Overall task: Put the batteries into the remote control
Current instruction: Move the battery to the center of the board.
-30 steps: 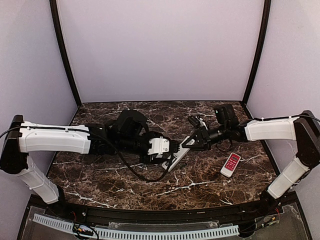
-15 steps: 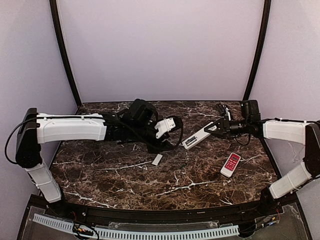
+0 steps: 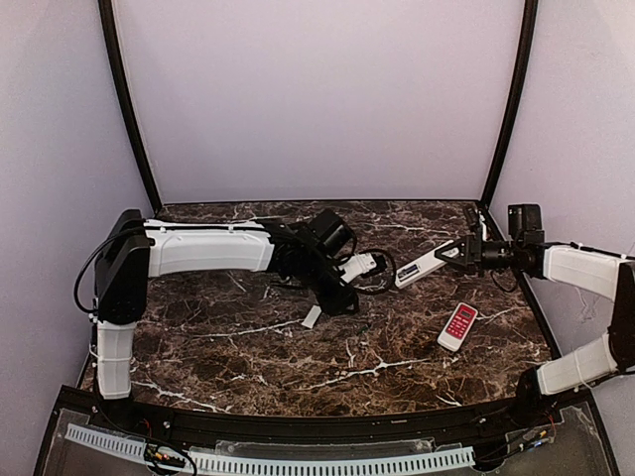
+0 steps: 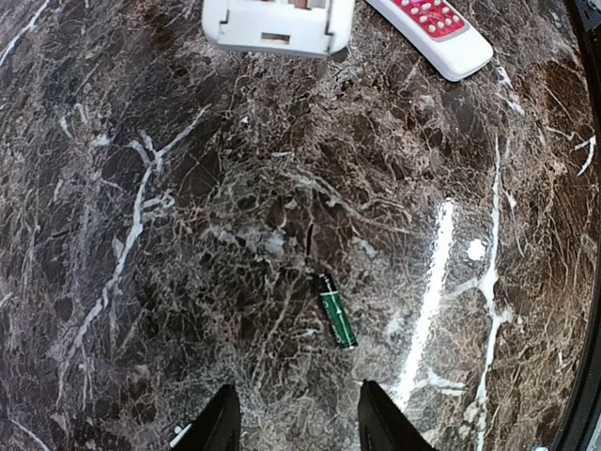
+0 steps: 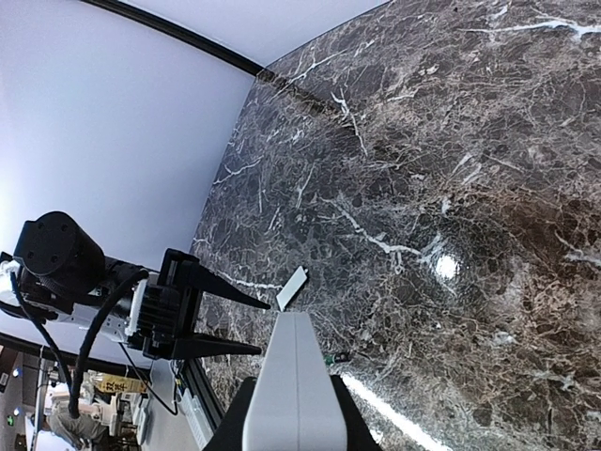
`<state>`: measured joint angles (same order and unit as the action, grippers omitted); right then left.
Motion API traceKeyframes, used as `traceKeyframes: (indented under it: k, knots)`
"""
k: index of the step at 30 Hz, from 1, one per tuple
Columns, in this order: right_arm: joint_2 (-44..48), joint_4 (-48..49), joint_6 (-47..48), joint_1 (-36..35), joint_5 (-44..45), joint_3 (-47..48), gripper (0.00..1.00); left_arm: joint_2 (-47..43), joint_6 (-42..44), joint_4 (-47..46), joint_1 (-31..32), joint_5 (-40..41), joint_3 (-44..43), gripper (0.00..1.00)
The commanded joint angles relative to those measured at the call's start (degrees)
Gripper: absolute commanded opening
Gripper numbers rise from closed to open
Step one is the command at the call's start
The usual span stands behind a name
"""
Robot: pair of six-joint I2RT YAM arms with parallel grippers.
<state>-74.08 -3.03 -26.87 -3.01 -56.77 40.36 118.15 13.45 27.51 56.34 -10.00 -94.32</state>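
The remote control (image 3: 422, 268) is grasped at one end by the right jaws, which are clenched on it. It appears raised above the desk (image 3: 198, 347), its free end pointing toward the left jaws. The left jaws are spread, with nothing between their fingers (image 4: 222, 423).

A green-wrapped battery (image 4: 336, 311) lies on the desk just ahead of the left jaws, closer to one finger than to the other; only one cell can be made out. Farther ahead of them the remote control's free end is seen. Beside it is the red-and-white remote (image 3: 457, 326), which rests on the desk on the near side of the right jaws. A small white cover piece (image 3: 312, 316) lies flat on the near side of the left jaws, apart from the battery.

Compared with half a second earlier, the left arm (image 3: 208, 248) has been swung across toward the right jaws. The remote control has been drawn away by the right arm (image 3: 585, 268). The cover piece and the red-and-white remote are unchanged in place. One second earlier, both pairs of jaws were together at the remote control.
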Motion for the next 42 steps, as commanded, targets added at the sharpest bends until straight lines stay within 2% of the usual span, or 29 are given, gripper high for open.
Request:
traceKeyframes:
  k: [1, 8, 14, 32, 42]
  knots:
    - [2.15, -0.27, 3.63, 0.81, -1.03, -0.92, 0.0, 4.51, 0.59, 7.46, 1.83, 0.84, -5.11, 0.41]
    - [6.25, -1.75, 7.33, 0.97, 1.05, -1.9, 0.0, 9.77, 0.85, 9.89, 2.45, 2.11, -11.28, 0.38]
    - [10.12, -3.27, 9.94, 0.91, 3.14, -2.35, 0.0, 11.66, 0.75, 10.21, 2.72, 2.94, -12.99, 0.37]
    - [11.6, -9.01, 9.65, 2.47, 12.12, -1.66, 0.0, 16.13, -0.75, 8.9, 3.61, 1.9, -17.74, 0.38]
    - [10.72, -9.49, 10.65, 4.95, 11.65, -0.77, 0.0, 19.03, -2.04, 11.59, 3.69, 5.75, -18.24, 0.19]
